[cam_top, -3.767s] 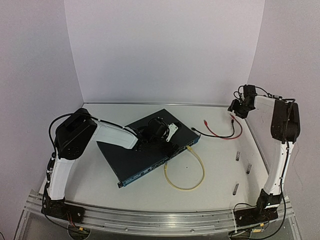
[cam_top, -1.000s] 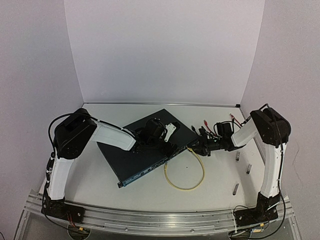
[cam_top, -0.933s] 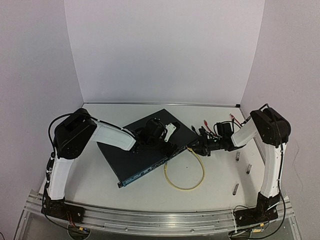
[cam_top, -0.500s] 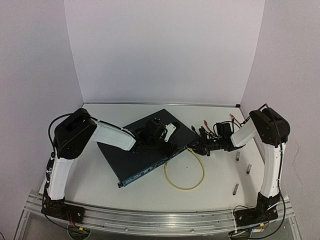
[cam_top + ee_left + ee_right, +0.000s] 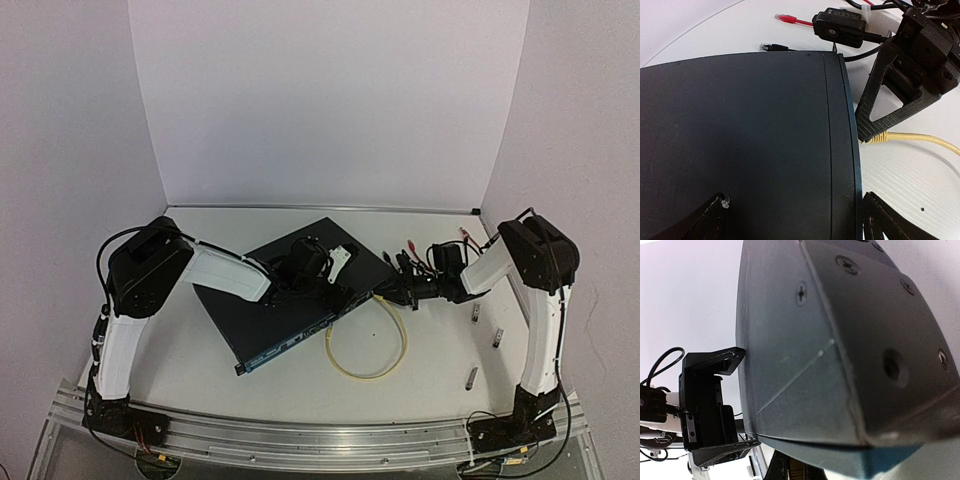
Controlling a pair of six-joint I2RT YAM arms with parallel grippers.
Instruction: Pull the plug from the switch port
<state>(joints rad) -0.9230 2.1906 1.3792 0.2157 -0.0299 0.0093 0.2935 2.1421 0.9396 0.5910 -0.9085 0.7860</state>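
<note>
Since my right fingers [image 5: 871,127] are pinched shut on the yellow plug [image 5: 880,138], which sticks straight out of the front of the switch [image 5: 740,140] near one end, I should pull straight away; my left fingers [image 5: 876,216], spread open, rest on its top.

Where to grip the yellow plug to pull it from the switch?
The yellow plug body right at the switch face, not the looped cable. Come from in front of that face, square to it: the plug sticks straight out there.
</note>
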